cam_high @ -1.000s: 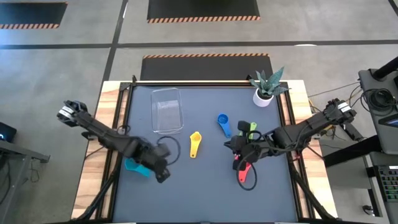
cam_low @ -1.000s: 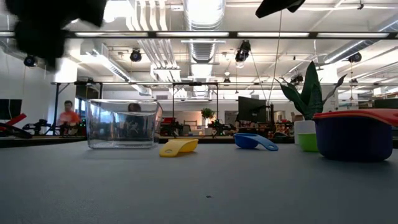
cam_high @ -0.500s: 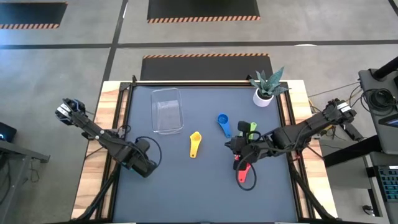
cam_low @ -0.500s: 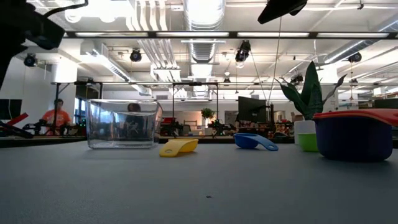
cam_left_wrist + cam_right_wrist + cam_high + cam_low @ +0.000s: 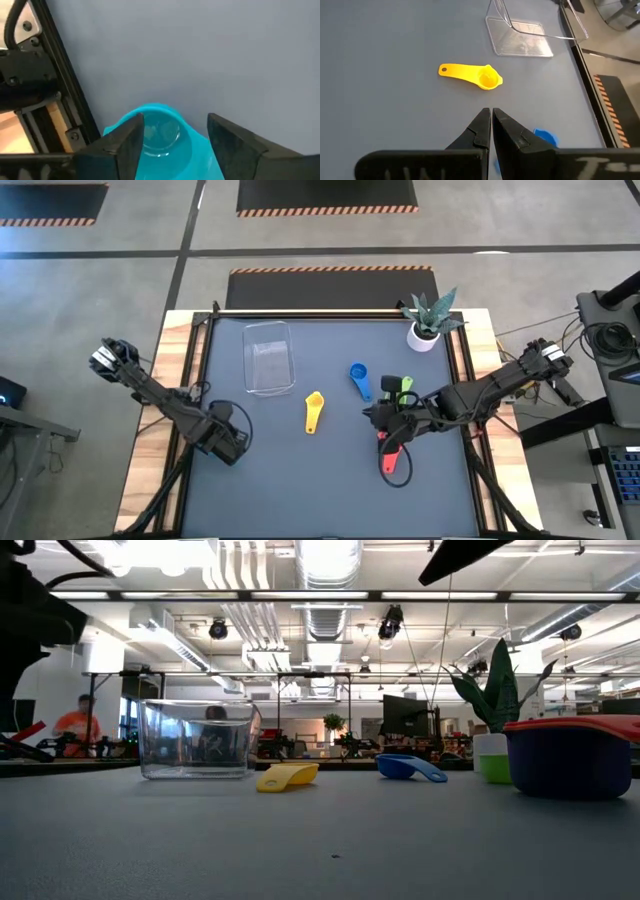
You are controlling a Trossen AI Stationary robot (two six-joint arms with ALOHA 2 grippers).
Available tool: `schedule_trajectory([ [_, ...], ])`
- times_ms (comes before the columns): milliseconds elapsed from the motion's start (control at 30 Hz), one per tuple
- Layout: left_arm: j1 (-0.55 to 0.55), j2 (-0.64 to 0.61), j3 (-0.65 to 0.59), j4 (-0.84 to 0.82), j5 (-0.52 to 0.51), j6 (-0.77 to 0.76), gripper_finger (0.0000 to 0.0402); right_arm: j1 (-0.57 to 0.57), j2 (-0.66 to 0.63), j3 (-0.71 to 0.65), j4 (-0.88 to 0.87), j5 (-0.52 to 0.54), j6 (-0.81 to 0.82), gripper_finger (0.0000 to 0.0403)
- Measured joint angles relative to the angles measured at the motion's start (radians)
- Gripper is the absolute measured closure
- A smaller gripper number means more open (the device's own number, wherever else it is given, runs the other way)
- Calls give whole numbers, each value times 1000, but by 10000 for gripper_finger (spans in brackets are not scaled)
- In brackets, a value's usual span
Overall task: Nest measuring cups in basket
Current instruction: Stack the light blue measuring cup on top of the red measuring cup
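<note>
A teal cup (image 5: 160, 137) lies on the mat near the table's left edge. My left gripper (image 5: 228, 445) hides it from above, open, with one finger on each side of its bowl. My right gripper (image 5: 380, 418) is shut, empty and raised above the right half of the table. Below it a red cup (image 5: 390, 457) sits in a purple one (image 5: 570, 760). A green cup (image 5: 405, 385), a blue cup (image 5: 359, 378) and a yellow cup (image 5: 313, 412) lie apart on the mat. The clear basket (image 5: 269, 356) stands at the far left. No orange cup shows. My left gripper has its fingers (image 5: 125, 145) on either side of the teal cup's bowl (image 5: 150, 120), coming from above; I cannot tell whether they touch it. The cup rests on the mat.
A white plant pot (image 5: 424, 335) stands at the far right corner. Black rails run along the table's left edge (image 5: 60, 85). My right arm's cable loops in the air above the red cup (image 5: 402, 472). People sit in the room beyond the table.
My left gripper has gone toward the table's left edge and now stands over the teal cup, covering it in the high view. The cup has stayed in place.
</note>
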Motion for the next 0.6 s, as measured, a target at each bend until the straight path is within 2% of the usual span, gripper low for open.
schedule_trajectory([
  [300, -69, 0, -12, 9, -115, -219, 196, 0, 0, 0, 0, 0, -62, 394],
  [600, -94, 0, -58, 21, -121, -313, 196, 0, 0, 0, -1, 0, -59, 394],
])
